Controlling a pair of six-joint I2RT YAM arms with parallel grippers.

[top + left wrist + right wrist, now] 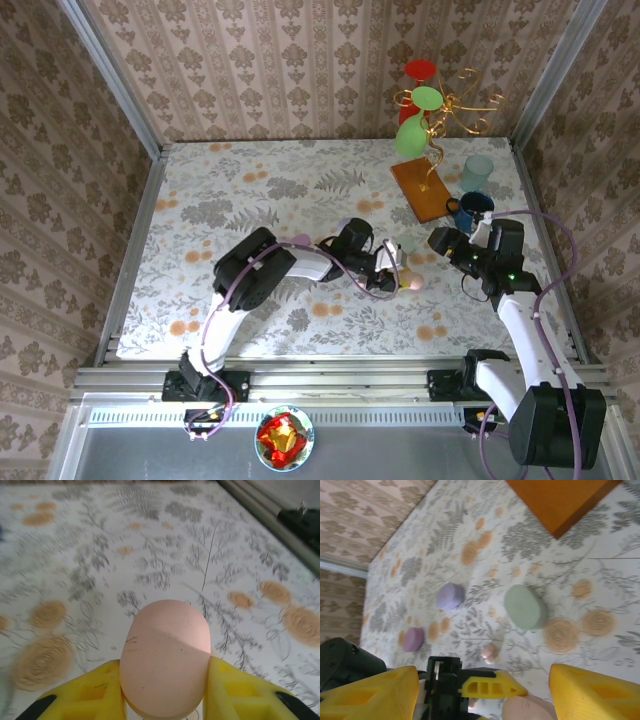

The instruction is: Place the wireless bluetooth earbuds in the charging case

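**Left jaws clenched on pink case, right jaws spread and empty**

Top view: the left jaws grip the pink charging case [408,282] above the floral tabletop [200,200]. The right jaws stand parted close by, on the side of the wooden-based stand [425,188].

Left wrist: the case is squeezed between the two yellow fingers [90,695] and touches both.

Right wrist: the right jaws are wide apart and hold nothing. Just ahead of them lies a small pink earbud [489,651]. Beyond it are a mint case [525,606], a lilac case [450,596] and a purple case [412,639].
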